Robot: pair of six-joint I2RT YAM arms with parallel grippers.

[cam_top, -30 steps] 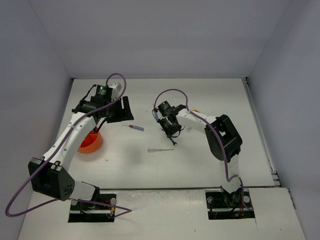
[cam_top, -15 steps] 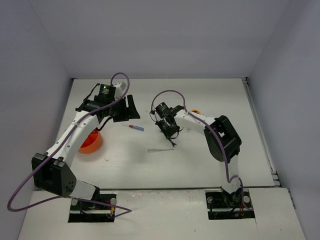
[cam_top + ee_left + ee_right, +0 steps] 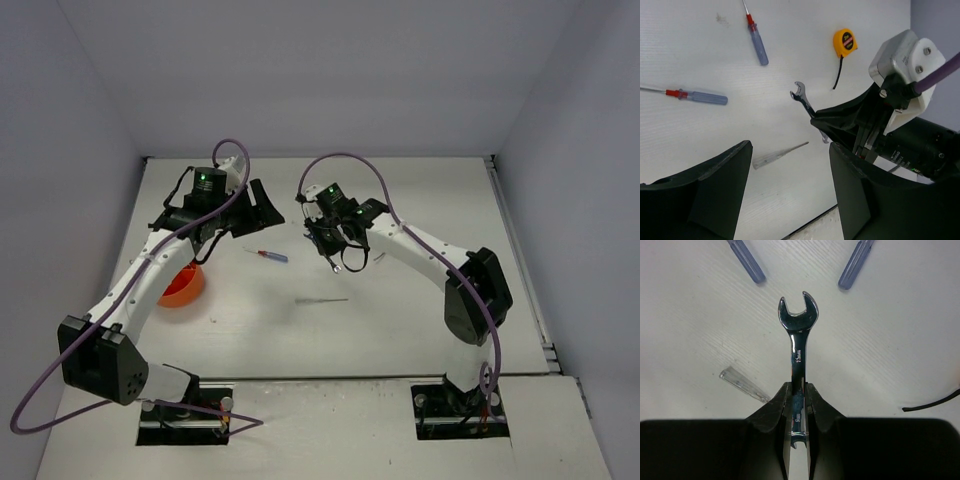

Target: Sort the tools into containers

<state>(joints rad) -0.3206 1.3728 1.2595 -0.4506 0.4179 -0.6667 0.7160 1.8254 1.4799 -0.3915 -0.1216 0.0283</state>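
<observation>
My right gripper (image 3: 797,390) is shut on a thin silver wrench (image 3: 797,335) and holds it above the table; in the top view the right gripper (image 3: 339,250) hangs over the middle. My left gripper (image 3: 790,148) is open and empty, raised above the table just left of it (image 3: 267,212). Two blue-and-red screwdrivers (image 3: 756,37) (image 3: 696,95) and a yellow tape measure (image 3: 845,42) lie on the table. The wrench also shows in the left wrist view (image 3: 802,97). The orange-red tub (image 3: 180,286) stands at the left, partly hidden by the left arm.
A thin clear pointed piece (image 3: 322,300) lies in the middle of the table, below both grippers; it also shows in the right wrist view (image 3: 742,385). The tape measure's black strap (image 3: 935,402) lies at the right. White walls close the table on three sides.
My right gripper has risen and moved back and left with the wrench, and its elbow has swung right. My left gripper has shifted slightly right and back, still open.
</observation>
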